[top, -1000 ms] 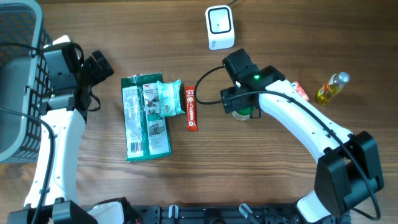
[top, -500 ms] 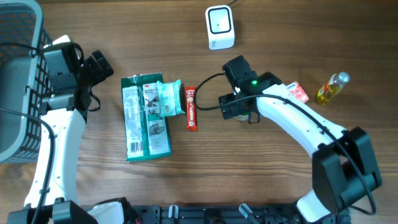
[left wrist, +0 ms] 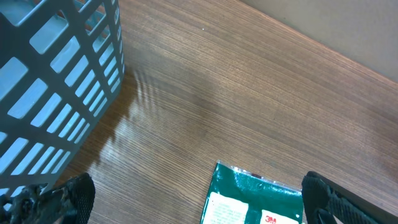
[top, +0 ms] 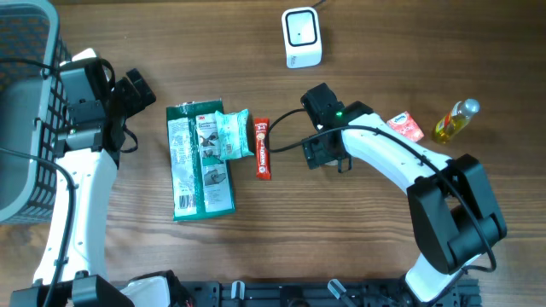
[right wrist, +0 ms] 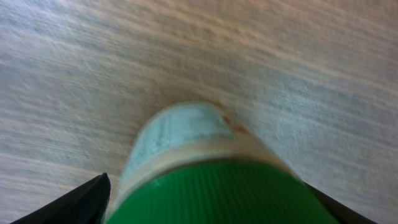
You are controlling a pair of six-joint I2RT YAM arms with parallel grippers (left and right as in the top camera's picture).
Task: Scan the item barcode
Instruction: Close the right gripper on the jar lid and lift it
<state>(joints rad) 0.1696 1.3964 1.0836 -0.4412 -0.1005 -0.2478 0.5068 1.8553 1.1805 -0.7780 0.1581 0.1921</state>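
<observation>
My right pincer [right wrist: 208, 202] hangs straight over a small container with a ribbed green cap [right wrist: 224, 196] and a pale label [right wrist: 180, 134], which stands on the wooden table [top: 358, 230] right of the middle. My wrist camera sits so close that the cap fills the lower part of the view, and only its top and a blurred strip of label show. The print on the label is too soft to read, and I can find no barcode on it. One dark fingertip [right wrist: 87, 199] shows at the cap's left edge and another at its right edge, both cut off by the frame. They stand on either side of the cap, but I cannot tell whether they press on it or only flank it. From overhead the container is hidden under my right wrist. The white scanner [top: 301, 37] stands well apart from it near the table's far edge, its cable running out of the picture. My left pincer [left wrist: 199, 199] is spread wide with nothing between the tips, and only the very ends of its fingers [left wrist: 62, 199] show at the bottom corners. Below it lies the corner of a green packet [top: 198, 162], the rest cut off in the wrist view. The grey basket [top: 21, 111] is only partly in frame.
</observation>
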